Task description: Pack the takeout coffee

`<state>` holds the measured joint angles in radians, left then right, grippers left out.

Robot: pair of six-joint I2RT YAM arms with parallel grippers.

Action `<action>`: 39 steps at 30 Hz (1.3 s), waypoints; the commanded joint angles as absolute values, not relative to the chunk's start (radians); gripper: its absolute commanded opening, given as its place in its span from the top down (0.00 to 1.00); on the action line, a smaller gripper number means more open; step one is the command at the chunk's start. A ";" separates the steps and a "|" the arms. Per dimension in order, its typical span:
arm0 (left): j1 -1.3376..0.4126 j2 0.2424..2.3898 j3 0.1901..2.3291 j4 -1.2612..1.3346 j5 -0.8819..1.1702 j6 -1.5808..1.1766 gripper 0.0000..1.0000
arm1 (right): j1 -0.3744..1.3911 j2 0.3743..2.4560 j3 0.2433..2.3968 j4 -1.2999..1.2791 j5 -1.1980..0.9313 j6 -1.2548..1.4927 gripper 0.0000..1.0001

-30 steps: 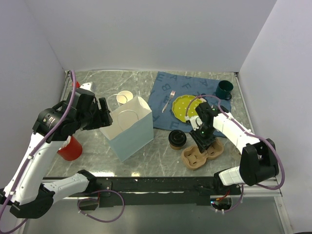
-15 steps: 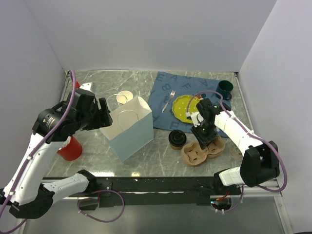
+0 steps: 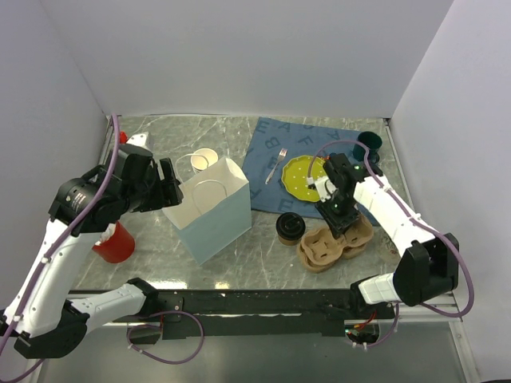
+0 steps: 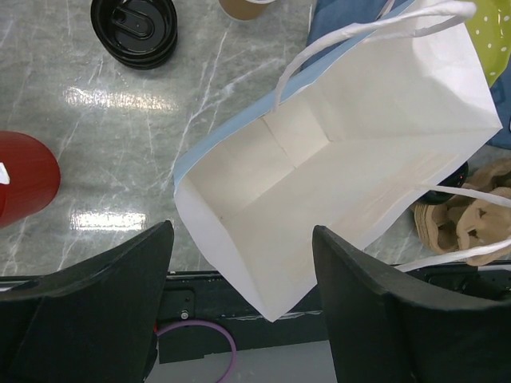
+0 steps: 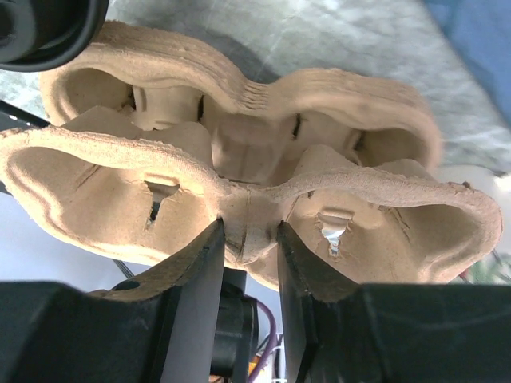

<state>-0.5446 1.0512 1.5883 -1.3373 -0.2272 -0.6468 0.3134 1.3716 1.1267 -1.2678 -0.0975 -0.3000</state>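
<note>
The takeout coffee (image 3: 291, 227), a small cup under a black lid, stands on the marble table between the bag and the carrier; its lid edge (image 5: 36, 36) shows at the top left of the right wrist view. My right gripper (image 3: 340, 220) (image 5: 247, 239) is shut on the middle rib of a brown pulp cup carrier (image 3: 329, 247) (image 5: 239, 136). A white paper bag (image 3: 211, 209) (image 4: 343, 183) with blue outer sides stands open and empty. My left gripper (image 3: 169, 191) (image 4: 241, 235) is open beside the bag's left edge, with the bag's near corner between its fingers, untouched.
A red cup (image 3: 116, 243) (image 4: 24, 183) stands left of the bag. Lidless paper cups (image 3: 204, 159) sit behind it, and black lids (image 4: 133, 30) lie nearby. On a blue cloth (image 3: 319, 148) are a yellow plate (image 3: 302, 177), a fork (image 3: 275, 165) and a green mug (image 3: 367, 146). White walls enclose the table.
My right gripper has closed tighter on the carrier's middle rib and lifted it a little off the carrier beneath it. The left arm has barely moved.
</note>
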 commanded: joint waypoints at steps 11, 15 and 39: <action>-0.549 1.055 1.628 -1.371 -0.322 -0.670 0.24 | 0.324 1.408 1.764 -1.474 0.043 -0.175 0.66; -0.548 1.048 1.615 -1.371 -0.357 -0.699 0.23 | 0.414 1.502 2.086 -1.502 0.055 -0.120 0.65; -0.465 0.976 1.477 -1.243 -0.249 -0.710 0.64 | 0.940 1.614 2.179 -0.813 0.057 0.071 0.64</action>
<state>-0.4679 1.0115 1.5009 -1.3178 -0.2993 -0.7361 0.9047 1.6314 2.2055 -0.9123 0.0593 0.0212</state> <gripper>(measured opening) 0.383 0.355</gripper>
